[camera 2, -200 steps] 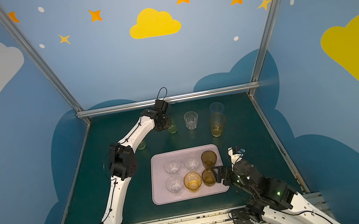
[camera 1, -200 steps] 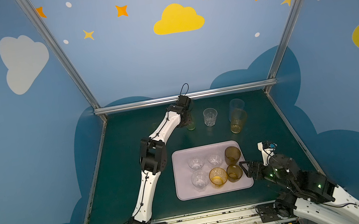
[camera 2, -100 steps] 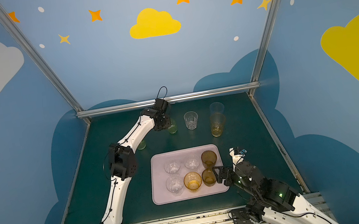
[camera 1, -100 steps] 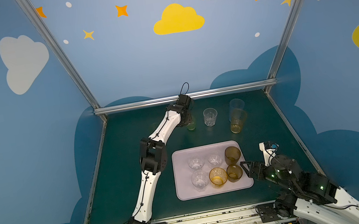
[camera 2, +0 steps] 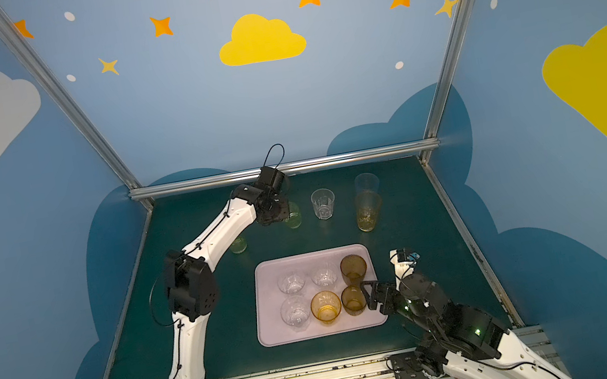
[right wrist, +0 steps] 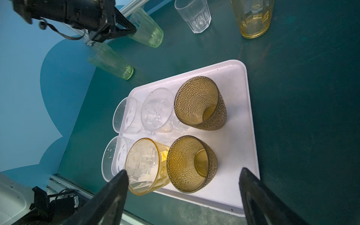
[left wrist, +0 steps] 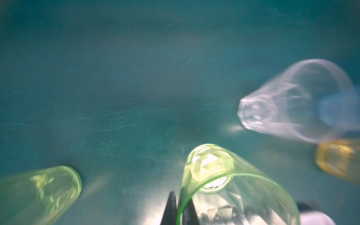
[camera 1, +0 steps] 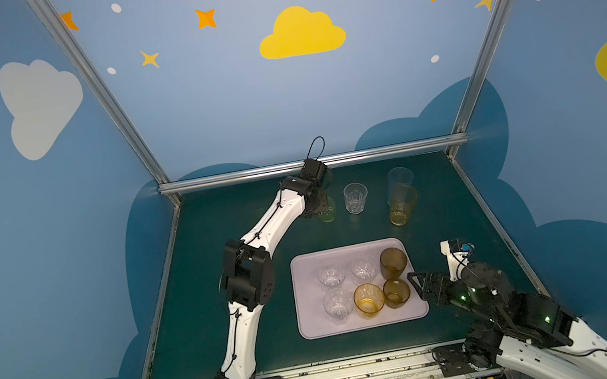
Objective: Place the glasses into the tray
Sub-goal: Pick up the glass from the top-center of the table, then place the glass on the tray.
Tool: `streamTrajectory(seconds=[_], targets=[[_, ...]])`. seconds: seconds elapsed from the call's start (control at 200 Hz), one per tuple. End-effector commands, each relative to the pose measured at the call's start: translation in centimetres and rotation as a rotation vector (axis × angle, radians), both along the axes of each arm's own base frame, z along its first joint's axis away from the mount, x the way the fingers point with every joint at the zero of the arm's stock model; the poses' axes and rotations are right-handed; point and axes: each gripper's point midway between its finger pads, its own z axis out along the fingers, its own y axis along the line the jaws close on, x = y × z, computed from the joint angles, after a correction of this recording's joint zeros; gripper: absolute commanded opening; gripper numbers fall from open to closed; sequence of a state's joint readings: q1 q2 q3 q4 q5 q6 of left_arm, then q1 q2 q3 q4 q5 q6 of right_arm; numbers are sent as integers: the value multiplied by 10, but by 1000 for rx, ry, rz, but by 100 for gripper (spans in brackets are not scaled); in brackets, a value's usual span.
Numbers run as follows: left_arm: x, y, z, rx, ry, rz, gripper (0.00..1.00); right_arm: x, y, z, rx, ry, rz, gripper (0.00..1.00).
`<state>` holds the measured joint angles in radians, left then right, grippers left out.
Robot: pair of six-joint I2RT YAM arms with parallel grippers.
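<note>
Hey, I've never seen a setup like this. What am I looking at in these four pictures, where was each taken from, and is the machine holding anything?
It is a robot with two arms mounted at the near edge of a green table; each ends in a two-fingered hand. Two pictures look down from two overhead cameras, nearly the same view. The other two come from cameras on the wrists. In a pale pink tray stand three clear glasses, an amber glass and two brown glasses. The left hand is shut on the rim of a tall green glass. The right hand is open and empty, by the tray. Loose on the table are another tall green glass, a clear glass, a tall amber glass and a pale blue glass.
</note>
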<state>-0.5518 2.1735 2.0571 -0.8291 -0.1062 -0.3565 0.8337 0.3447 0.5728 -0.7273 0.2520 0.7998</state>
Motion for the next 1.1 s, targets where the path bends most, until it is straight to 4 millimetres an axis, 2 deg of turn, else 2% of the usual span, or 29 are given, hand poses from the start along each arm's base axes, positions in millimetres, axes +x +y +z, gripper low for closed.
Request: streamTrajectory(seconds=[0.0,0.095,0.15,0.16,0.175,0.305,0.571,0.796,0.946,1.096], targets=[[-10,-3,31,-51,-67,1,4,2,3,19,9,-23,11,88],[-23,1,43,-69,-86,11,4,3,8,28,9,-25,30,88],[-30,5,48,-75,-94,15,4,3,12,25,-1,-14,50,88],[-32,5,49,-74,-93,14,4,3,13,34,14,-28,51,88],[-35,6,50,-76,-95,14,4,4,14,38,18,-32,57,88],[-56,15,64,-68,-118,10,4,4,23,48,7,-44,107,88],[-105,41,97,-122,-185,34,4,8,37,58,-29,-44,171,88],[-143,59,117,-169,-232,41,4,10,56,64,32,-21,219,88],[-165,70,119,-169,-235,35,4,10,66,64,73,3,237,88],[-185,84,113,-163,-218,40,4,13,75,61,101,17,247,88]])
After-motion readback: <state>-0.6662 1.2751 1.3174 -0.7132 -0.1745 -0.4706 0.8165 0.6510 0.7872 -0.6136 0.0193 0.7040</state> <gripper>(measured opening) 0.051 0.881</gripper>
